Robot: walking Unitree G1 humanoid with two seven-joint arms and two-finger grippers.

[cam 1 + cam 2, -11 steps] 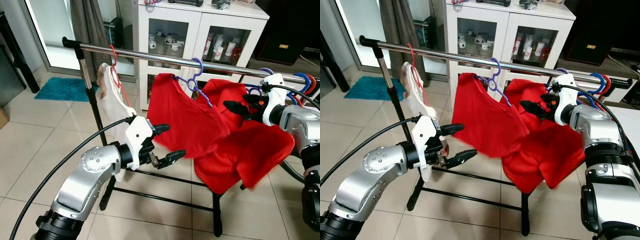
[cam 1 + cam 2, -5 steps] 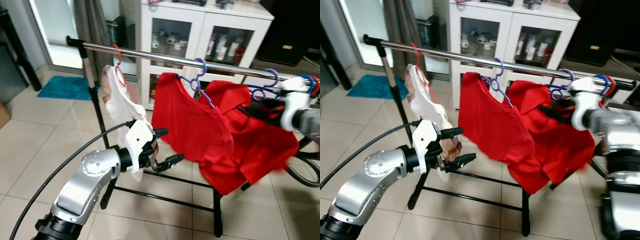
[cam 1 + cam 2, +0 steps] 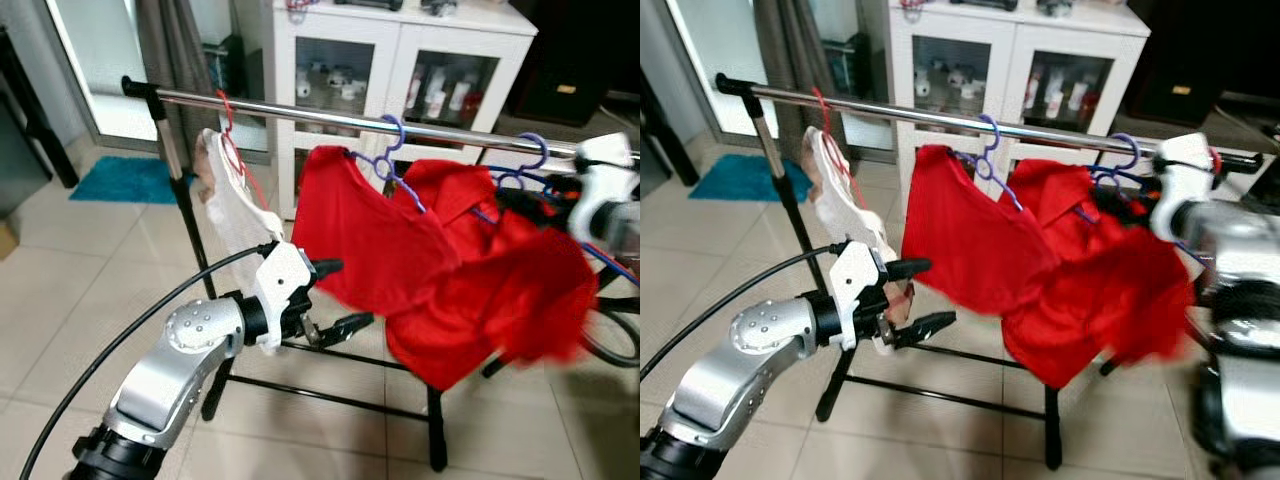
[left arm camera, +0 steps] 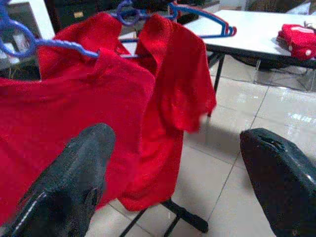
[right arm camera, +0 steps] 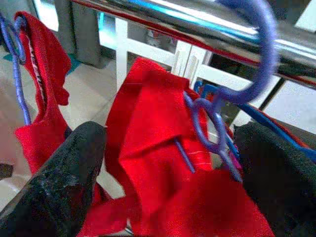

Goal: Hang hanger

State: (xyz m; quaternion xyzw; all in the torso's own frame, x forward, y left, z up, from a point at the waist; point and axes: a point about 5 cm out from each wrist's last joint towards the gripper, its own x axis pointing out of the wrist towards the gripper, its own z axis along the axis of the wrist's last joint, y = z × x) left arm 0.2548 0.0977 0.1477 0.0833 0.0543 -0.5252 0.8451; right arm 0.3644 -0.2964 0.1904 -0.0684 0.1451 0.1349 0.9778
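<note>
A purple hanger [image 5: 224, 106] carrying a red shirt [image 3: 500, 300] has its hook over the silver rail [image 3: 300, 108]. My right gripper [image 5: 173, 173] is just below the rail, open, with one finger on each side of the hanger's neck and neither touching it. That shirt is blurred. To its left, another red shirt [image 3: 375, 235] hangs on a second purple hanger [image 3: 392, 150]. My left gripper [image 3: 350, 295] is open and empty, low in front of the rack, facing the red shirts.
A white garment [image 3: 235, 205] hangs on a red hanger [image 3: 228, 115] near the rail's left end. Empty blue and red hangers [image 4: 202, 17] sit at its right end. Behind stand a white cabinet [image 3: 400, 60] and a curtain [image 3: 175, 50]. A white table [image 4: 256, 34] stands to the right.
My right gripper has drawn back to the right along the rail, and the red shirt by it now swings and blurs. The left arm has hardly moved.
</note>
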